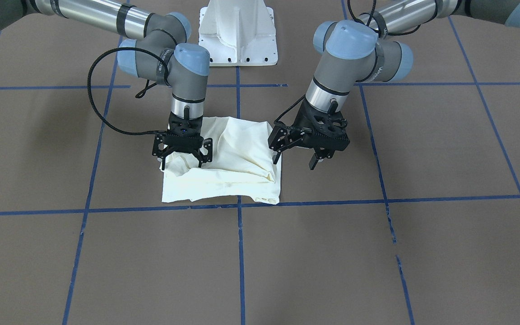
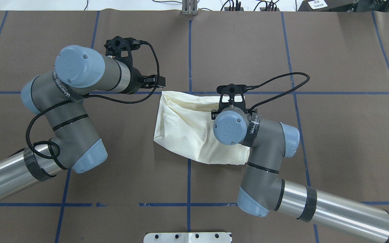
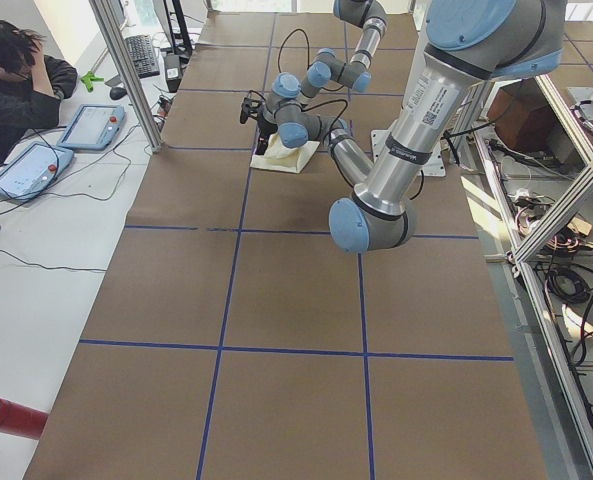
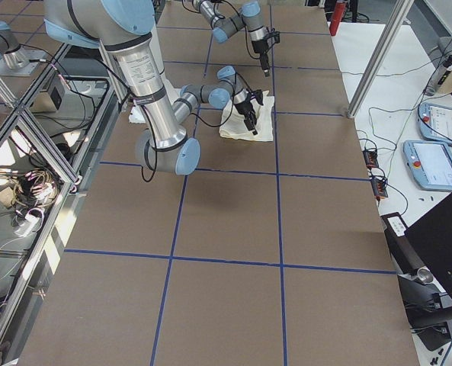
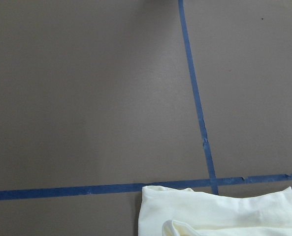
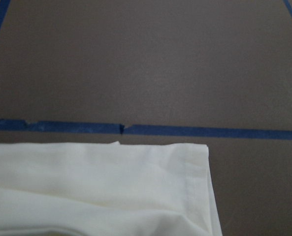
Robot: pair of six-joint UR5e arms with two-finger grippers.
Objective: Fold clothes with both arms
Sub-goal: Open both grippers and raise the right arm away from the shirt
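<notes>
Shirt [image 1: 228, 180] lies under right gripper [image 1: 182, 166], beside left gripper [image 1: 294, 164], both with fingers spread apart.

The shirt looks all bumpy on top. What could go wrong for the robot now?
1. The folded cream cloth shirt is puffed and wrinkled on top. The right black pincer, open over it, might pinch only the top layer and pull the fold apart.
2. The left black pincer hangs open at the shirt's very edge, partly past the cloth. It might miss the shirt or drag the bundle crooked.
</notes>
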